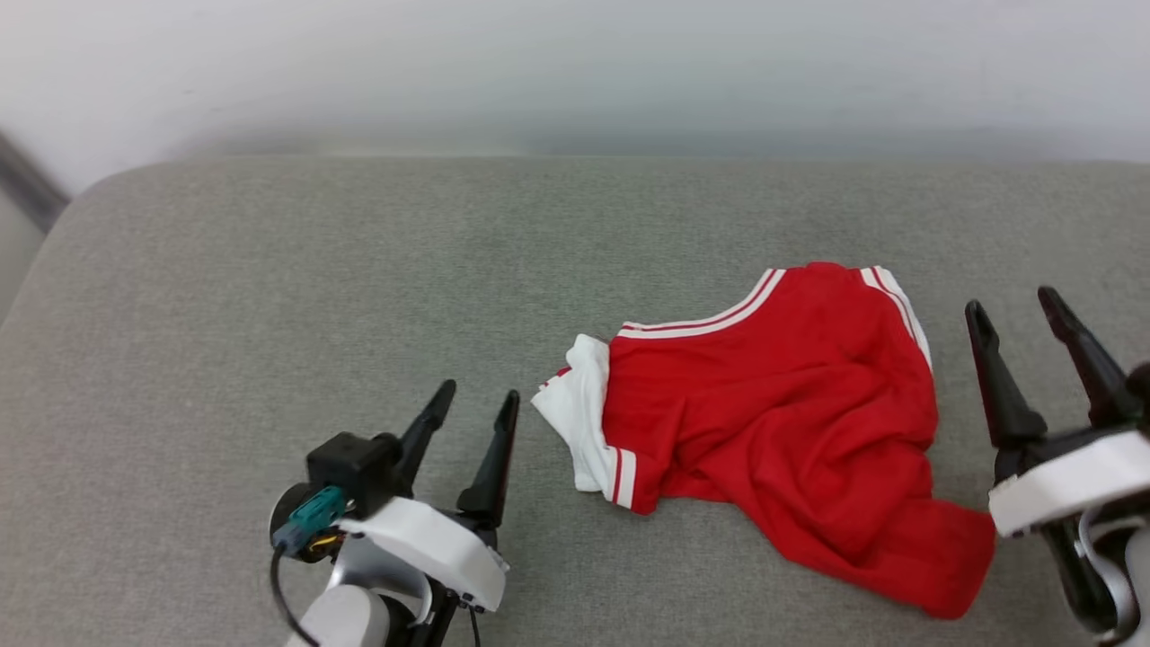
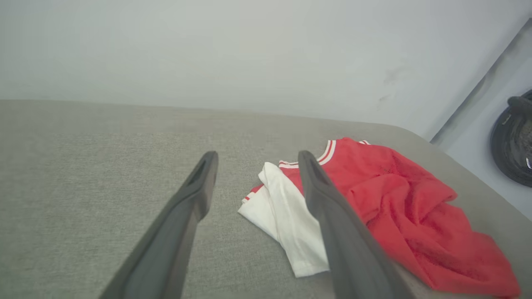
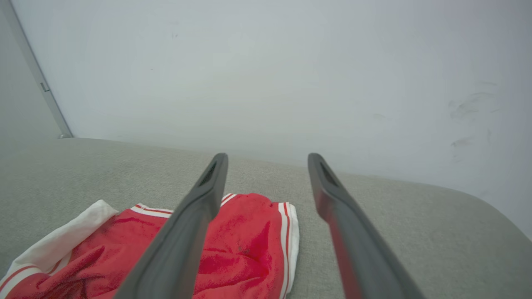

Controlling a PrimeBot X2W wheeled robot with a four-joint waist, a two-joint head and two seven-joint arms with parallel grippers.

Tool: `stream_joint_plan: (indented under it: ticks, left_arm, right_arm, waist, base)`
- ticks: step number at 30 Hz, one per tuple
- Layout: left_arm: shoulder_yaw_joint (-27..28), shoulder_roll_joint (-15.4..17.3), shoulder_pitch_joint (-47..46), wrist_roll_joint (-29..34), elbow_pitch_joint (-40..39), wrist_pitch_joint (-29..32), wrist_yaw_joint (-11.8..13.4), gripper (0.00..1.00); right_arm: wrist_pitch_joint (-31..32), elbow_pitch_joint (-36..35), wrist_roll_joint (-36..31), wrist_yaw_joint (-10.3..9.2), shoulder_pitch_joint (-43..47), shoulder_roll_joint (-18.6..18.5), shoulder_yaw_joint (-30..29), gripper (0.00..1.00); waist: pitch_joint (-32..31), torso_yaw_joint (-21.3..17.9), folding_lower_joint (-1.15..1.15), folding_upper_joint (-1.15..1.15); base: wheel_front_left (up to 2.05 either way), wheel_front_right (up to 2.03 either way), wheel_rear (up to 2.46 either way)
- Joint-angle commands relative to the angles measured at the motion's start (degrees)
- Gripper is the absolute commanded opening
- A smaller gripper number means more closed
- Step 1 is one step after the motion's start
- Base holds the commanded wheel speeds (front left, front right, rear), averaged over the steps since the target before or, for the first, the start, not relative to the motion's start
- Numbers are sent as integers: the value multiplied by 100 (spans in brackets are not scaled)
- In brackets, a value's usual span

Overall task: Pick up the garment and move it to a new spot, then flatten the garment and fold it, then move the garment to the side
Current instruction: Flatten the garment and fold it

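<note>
Grey woven fabric covers the desk [image 1: 269, 270] - far edge runs along a pale wall [image 1: 575, 72], and the far left corner is rounded. The whole left half is bare, and a bare strip lies between the shirt and the far edge.

The red shirt [image 1: 791, 413] lies crumpled on the right half of the desk, plain red side up. Its long axis runs diagonally, from the white sleeve [image 1: 579, 413] at its left end to a red corner trailing near-right toward the robot. Striped red-white trim lies along its far side.

Left gripper [image 1: 479, 392] sits at the lower left, fingers apart with nothing between them, tips pointing away from the robot, just beside the white sleeve but not touching it. Right gripper [image 1: 1012, 303] is just right of the shirt's right edge, fingers spread wide, nothing held.

In the left wrist view, a strip of pale floor [image 2: 478, 137] shows past the desk's right corner, with a dark round object [image 2: 513, 141] on it - well apart from the shirt.
</note>
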Motion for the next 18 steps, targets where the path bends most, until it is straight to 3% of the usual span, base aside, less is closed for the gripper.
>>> stream_joint_plan:
  ticks: [1,6,7,10,14,18]
  left_arm:
    - [-19,14,-26,-12,-48,136,28,100]
    - [-252,47,-525,-70,-266,1670,261,100]
    - [-389,77,-804,-52,-255,2510,375,100]
    - [-581,136,-1320,10,-221,3559,462,100]
    - [-699,120,-1804,59,74,4294,537,100]
    - [-742,81,-2094,62,464,4598,566,100]
  right_arm:
    - [32,-142,-74,-4,123,76,-95,100]
    - [351,-1076,-430,-3,702,511,-592,100]
    - [485,-1373,-522,-4,819,588,-690,100]
    - [642,-1668,-599,-3,901,658,-770,100]
    - [742,-1834,-669,-4,957,694,-752,100]
    - [743,-1820,-684,-3,976,754,-722,100]
  waist:
    - [34,-55,0,0]
    - [242,-199,0,0]
    - [330,-247,0,0]
    - [445,-319,0,0]
    - [587,-410,0,0]
    - [698,-475,0,0]
  base:
    - [0,0,0]
    - [0,0,0]
    - [0,0,0]
    - [0,0,0]
    - [0,0,0]
    - [0,0,0]
